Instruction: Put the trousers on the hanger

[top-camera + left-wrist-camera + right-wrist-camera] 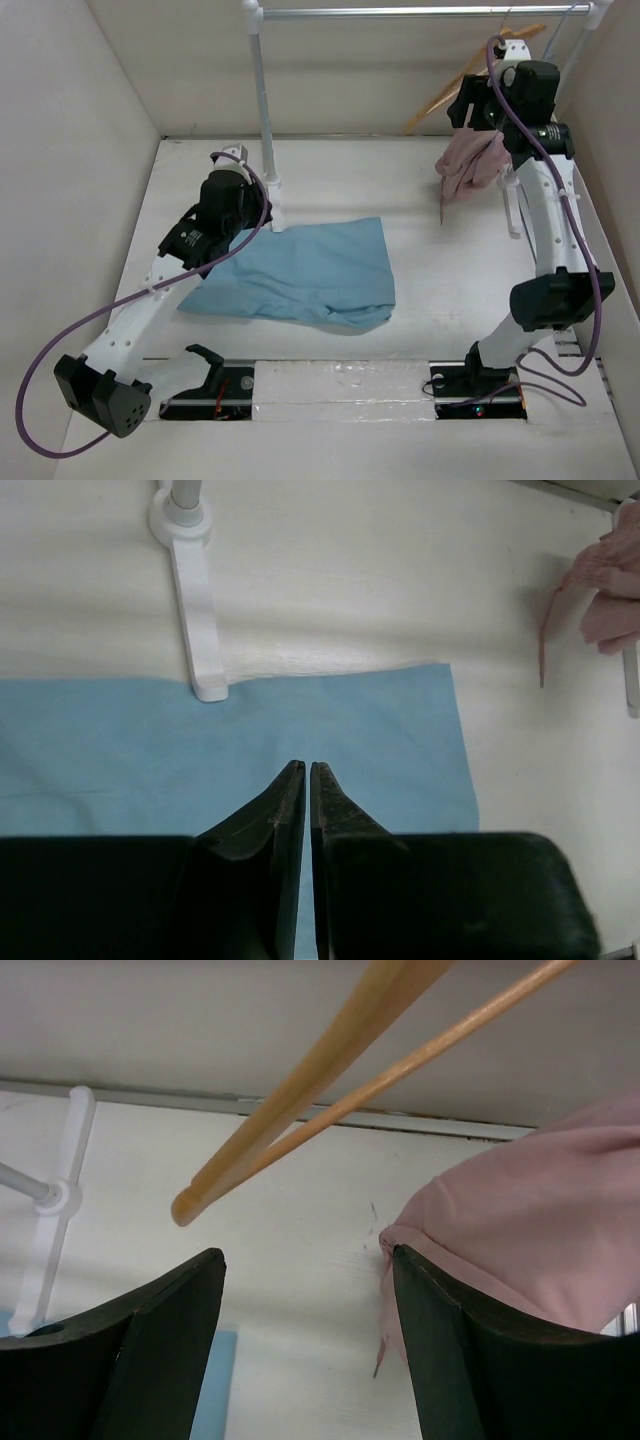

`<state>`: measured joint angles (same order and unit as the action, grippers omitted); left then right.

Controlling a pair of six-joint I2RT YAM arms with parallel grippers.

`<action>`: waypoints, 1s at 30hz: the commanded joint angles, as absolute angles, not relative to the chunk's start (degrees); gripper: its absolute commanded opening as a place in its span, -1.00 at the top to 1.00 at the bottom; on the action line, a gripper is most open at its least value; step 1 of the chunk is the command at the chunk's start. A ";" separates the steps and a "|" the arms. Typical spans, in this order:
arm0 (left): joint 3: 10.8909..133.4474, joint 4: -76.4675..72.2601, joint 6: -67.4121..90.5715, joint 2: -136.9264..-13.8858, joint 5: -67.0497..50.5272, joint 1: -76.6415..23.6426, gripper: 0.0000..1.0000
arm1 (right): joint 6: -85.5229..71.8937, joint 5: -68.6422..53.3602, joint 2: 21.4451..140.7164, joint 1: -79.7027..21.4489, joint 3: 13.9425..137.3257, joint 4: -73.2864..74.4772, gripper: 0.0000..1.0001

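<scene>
On the table's middle the trousers [300, 270] lie folded flat, not yet lifted. Up by the rail [420, 12], beside a pink garment [470, 165], the wooden hanger [300, 1090] carries nothing, and the right gripper [305, 1260] gapes beneath it. The left gripper [307, 768], fingers together over the cloth, is well above it, pinching nothing.

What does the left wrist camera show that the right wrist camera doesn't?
Only the left wrist view: the left arm's black fingers, pressed together over the broad spread of the large light blue fabric trousers. Only the right wrist view: the tan-orange wooden clothes hanger hanging above the right arm's black fingers, which stand wide apart. Both: the small pink garment, the white rack foot, the white table, and the trousers, though the right view catches just a blue sliver.
</scene>
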<state>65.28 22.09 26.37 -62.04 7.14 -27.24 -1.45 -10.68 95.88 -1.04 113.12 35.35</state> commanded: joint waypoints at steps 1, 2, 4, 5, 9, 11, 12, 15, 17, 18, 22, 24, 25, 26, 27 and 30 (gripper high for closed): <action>64.34 21.01 25.66 -60.38 7.21 -27.25 0.91 | -3.86 -8.88 90.80 -0.70 108.57 31.12 -0.47; 64.34 21.09 25.58 -60.38 6.95 -27.25 0.90 | -4.22 -8.96 90.18 -0.70 106.98 29.98 -0.47; 64.34 21.01 25.40 -60.38 6.59 -27.25 0.80 | -6.23 -13.23 88.95 -0.09 103.03 22.56 -0.48; 64.34 20.92 25.23 -60.73 6.50 -27.25 0.76 | -7.28 -16.32 88.34 0.96 99.61 19.28 -0.48; 64.78 21.36 24.87 -61.79 6.07 -27.25 0.66 | -10.99 -25.91 89.03 2.20 97.12 10.65 -0.51; 64.16 21.10 24.87 -62.14 5.89 -27.25 0.65 | -11.95 -29.35 87.73 2.20 95.20 4.50 -0.53; 63.81 21.09 24.96 -62.31 5.89 -27.25 0.65 | -13.52 -29.01 87.28 2.72 93.10 3.96 -0.57; 62.23 20.66 25.40 -62.05 5.02 -27.25 0.65 | -17.82 -30.66 87.53 3.43 90.01 -2.34 -0.71; 61.18 20.30 25.84 -61.96 4.66 -27.25 0.64 | -20.12 -34.18 89.11 4.22 88.95 -7.10 -0.71; 61.00 20.30 25.93 -61.88 4.57 -27.25 0.64 | -21.35 -34.36 89.90 4.22 89.03 -7.82 -0.49; 62.04 21.09 25.67 -62.14 5.01 -27.25 0.64 | -22.59 -33.75 91.67 4.22 89.65 -9.23 0.20; 63.10 21.53 25.58 -62.31 5.27 -27.25 0.64 | -22.24 -33.31 90.97 3.69 89.82 -9.05 0.25; 64.67 21.53 25.40 -62.49 5.19 -27.25 0.64 | -21.98 -32.70 90.01 3.69 90.00 -8.10 0.29; 65.73 21.71 25.14 -63.36 5.01 -27.25 0.64 | -21.28 -32.52 89.57 3.69 90.26 -7.48 0.41; 67.05 21.71 24.96 -63.89 4.40 -27.25 0.63 | -20.83 -32.52 89.04 3.69 90.35 -7.12 0.66; 74.24 21.27 24.08 -68.10 3.26 -27.25 0.62 | -18.65 -32.87 87.80 3.69 92.89 -4.49 0.90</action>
